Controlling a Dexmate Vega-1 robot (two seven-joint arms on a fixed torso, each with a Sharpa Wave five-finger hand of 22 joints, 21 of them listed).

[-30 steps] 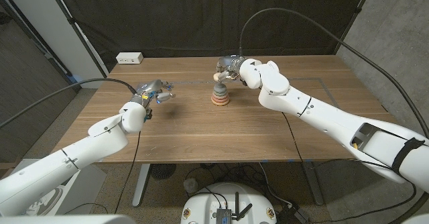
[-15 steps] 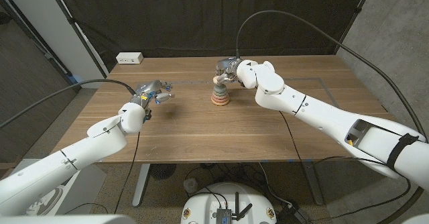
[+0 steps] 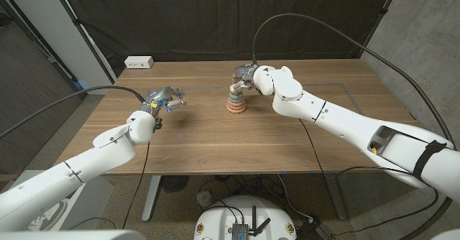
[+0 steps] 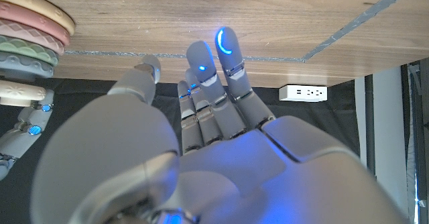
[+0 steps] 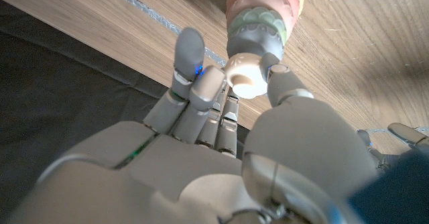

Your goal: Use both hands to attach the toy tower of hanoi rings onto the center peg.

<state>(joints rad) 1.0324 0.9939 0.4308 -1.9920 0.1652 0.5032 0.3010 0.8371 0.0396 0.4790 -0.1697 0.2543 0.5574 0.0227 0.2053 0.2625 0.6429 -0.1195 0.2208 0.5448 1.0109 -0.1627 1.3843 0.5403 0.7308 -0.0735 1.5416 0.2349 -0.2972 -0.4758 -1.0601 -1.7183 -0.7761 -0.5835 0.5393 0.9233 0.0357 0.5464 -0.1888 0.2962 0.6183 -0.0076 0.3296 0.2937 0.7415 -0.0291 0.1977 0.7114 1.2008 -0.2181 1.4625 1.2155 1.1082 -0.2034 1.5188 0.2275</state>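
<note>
Nearest, the left robot hand [image 3: 164, 100] hangs over the counter [image 3: 215, 139] well to the left of the work, fingers spread and holding nothing. Further back, at mid-counter, stands the ring stack [image 3: 235, 103] on its peg: a pale yellow ring lowest, then pink rings, green and grey rings above. The right robot hand [image 3: 243, 76] is at the top of the stack, its thumb and fingers closed on a cream cap [image 5: 242, 74] sitting just above the grey ring [image 5: 253, 39]; whether this piece is fully seated on the peg cannot be told. Beyond, at the counter's far left edge, lies a white power strip [image 3: 139, 62]. Assessment: the task looks close to done, with no loose rings seen on the counter. Risks: the stack is narrow and unsupported by the left robot hand, so a sideways pull on release could tip it or drag the base. If the fingers open unevenly, the cap may lift off with them. A tilted cap could jam on the peg.
</note>
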